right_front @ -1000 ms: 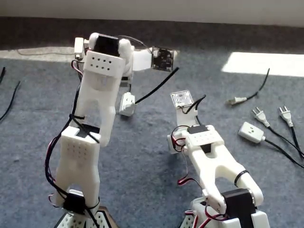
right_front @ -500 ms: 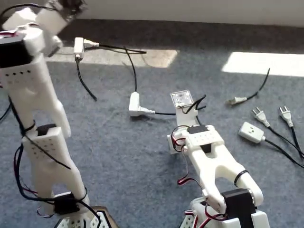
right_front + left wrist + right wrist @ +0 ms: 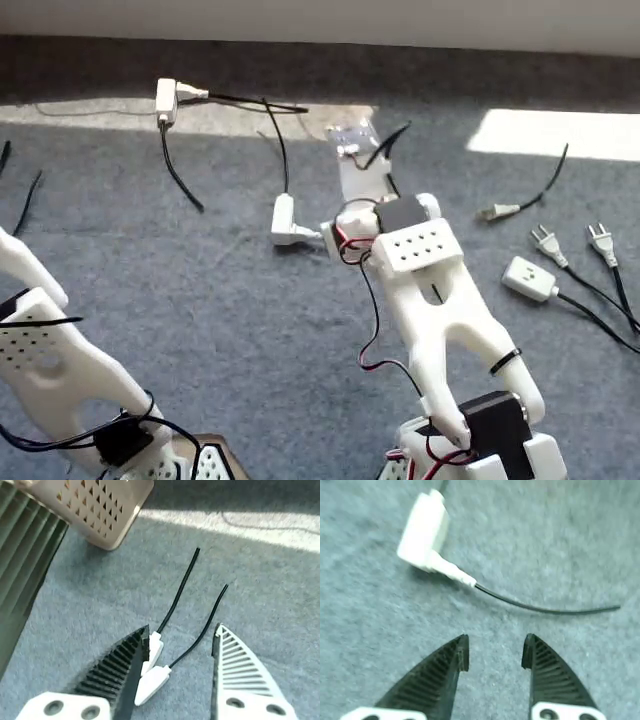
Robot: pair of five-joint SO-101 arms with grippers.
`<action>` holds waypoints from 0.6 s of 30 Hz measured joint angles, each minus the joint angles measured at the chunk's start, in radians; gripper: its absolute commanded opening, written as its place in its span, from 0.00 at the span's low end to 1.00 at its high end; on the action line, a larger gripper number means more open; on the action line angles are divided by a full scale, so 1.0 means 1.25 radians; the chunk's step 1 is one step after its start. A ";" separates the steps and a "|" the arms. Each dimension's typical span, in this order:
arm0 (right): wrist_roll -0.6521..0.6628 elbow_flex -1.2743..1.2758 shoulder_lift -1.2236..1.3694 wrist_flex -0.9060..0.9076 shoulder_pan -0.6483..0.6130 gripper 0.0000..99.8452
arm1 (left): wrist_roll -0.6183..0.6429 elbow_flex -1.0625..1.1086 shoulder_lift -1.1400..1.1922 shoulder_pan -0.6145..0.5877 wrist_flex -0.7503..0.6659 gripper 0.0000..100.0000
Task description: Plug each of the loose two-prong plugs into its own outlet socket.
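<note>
In the right wrist view my right gripper (image 3: 495,652) is open over bare carpet, a short way from a white outlet socket (image 3: 424,532) with a white plug (image 3: 451,571) pushed into it. The same socket (image 3: 284,219) lies just left of the right arm (image 3: 420,270) in the high view. My left gripper (image 3: 181,630) is open above two loose white plugs (image 3: 151,678) on black cables. A second socket (image 3: 166,100) at the far left has a plug in it. At the right lie a third socket (image 3: 528,278) and two loose plugs (image 3: 543,240).
A beige perforated basket (image 3: 95,505) and a slatted panel (image 3: 22,565) stand beyond the left gripper. The left arm (image 3: 50,360) is folded at the near left corner. One more cable end (image 3: 497,211) lies right of centre. Grey carpet covers the floor.
The left arm swung from the middle socket away to the left, its gripper leaving the high view. The right arm stretched forward toward the middle socket.
</note>
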 measured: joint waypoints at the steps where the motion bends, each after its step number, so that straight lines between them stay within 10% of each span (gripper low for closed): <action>1: 0.000 -0.031 0.000 0.000 -0.022 0.19 | 0.001 0.033 0.000 -0.015 0.000 0.21; 18: 0.082 -0.134 0.401 -0.301 -0.147 0.19 | 0.001 0.484 0.000 -0.189 -0.001 0.21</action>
